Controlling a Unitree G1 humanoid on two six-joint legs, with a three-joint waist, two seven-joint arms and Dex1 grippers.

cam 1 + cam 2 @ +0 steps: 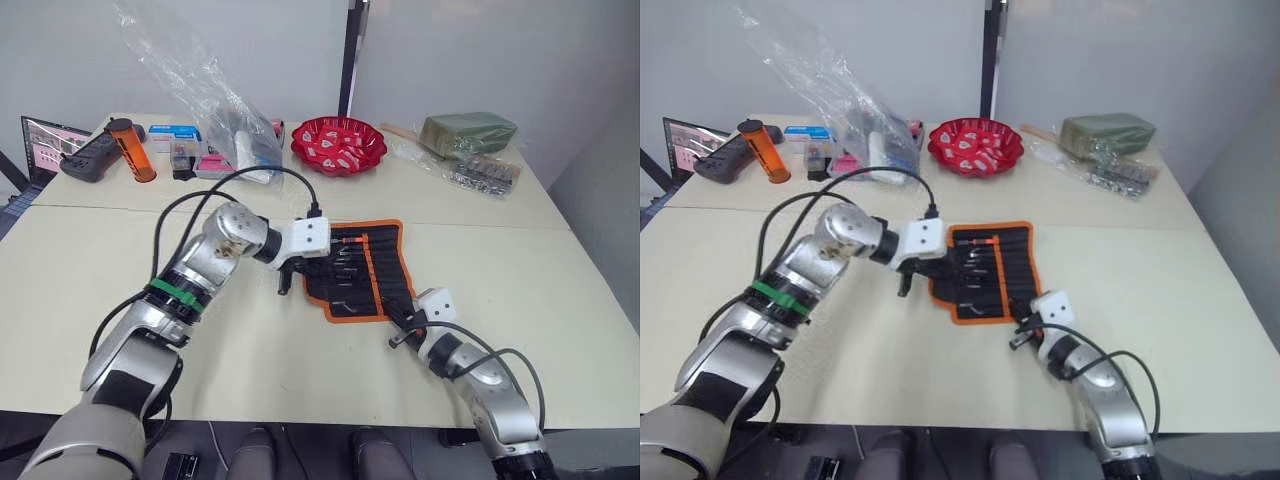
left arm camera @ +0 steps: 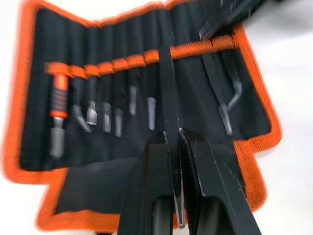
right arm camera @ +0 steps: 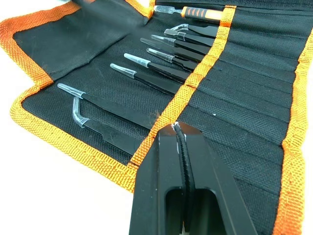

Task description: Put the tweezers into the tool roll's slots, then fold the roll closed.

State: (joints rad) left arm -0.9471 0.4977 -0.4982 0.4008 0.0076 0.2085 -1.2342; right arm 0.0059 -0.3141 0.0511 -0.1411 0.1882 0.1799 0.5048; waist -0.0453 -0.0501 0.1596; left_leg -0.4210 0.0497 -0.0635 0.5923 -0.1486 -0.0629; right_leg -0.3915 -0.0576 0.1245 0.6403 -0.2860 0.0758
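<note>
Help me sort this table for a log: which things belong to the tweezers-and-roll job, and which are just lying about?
Job:
black fabric tool roll with orange edging
slim black tweezer held by the left gripper
tweezers already in slots

Lying about:
red bowl
orange cylinder
clear plastic bag
green packet

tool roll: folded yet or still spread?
Spread. The tool roll lies flat on the table, inner face up, tweezers showing in its slots.

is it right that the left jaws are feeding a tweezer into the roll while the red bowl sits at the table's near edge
Not quite: the red bowl sits at the table's far side, beyond the tool roll, as the left eye view shows. The left gripper does hold a tweezer at the slots.
</note>
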